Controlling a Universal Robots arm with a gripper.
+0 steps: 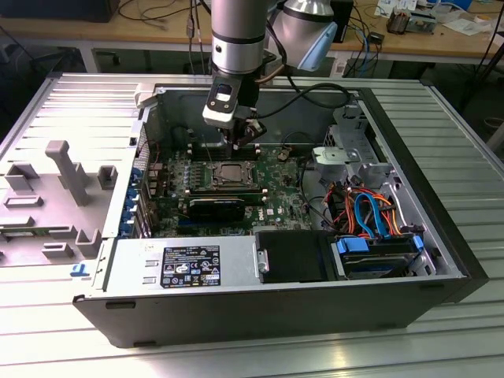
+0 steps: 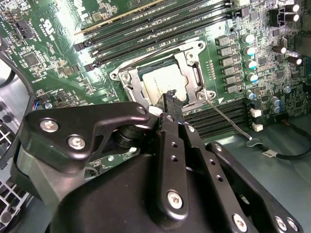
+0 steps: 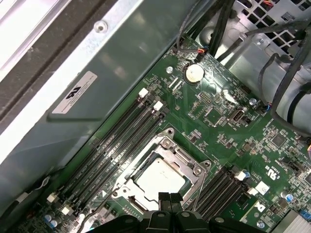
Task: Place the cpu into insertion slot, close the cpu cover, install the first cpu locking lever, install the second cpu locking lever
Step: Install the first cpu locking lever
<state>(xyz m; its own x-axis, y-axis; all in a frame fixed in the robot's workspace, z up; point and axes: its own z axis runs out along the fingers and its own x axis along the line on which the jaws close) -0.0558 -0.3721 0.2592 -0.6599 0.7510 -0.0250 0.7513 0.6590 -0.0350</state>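
Exterior view: end effector (image 1: 240, 143) by cpu cover (image 1: 213, 176) edge

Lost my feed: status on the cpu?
Gripper shut, hovering at the cpu cover edge. Cpu seated, cover down. One locking lever sticking out, apparently unlatched.

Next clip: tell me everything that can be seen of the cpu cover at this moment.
The cpu cover is a thin frame of bare silver metal with a square window. It lies flat on the green motherboard, closed over the cpu, whose dull grey top shows through the window. A thin wire lever angles away from one corner, apparently unlatched. The end effector, fingertips together, hangs close over one edge of the cover; whether it touches cannot be told.
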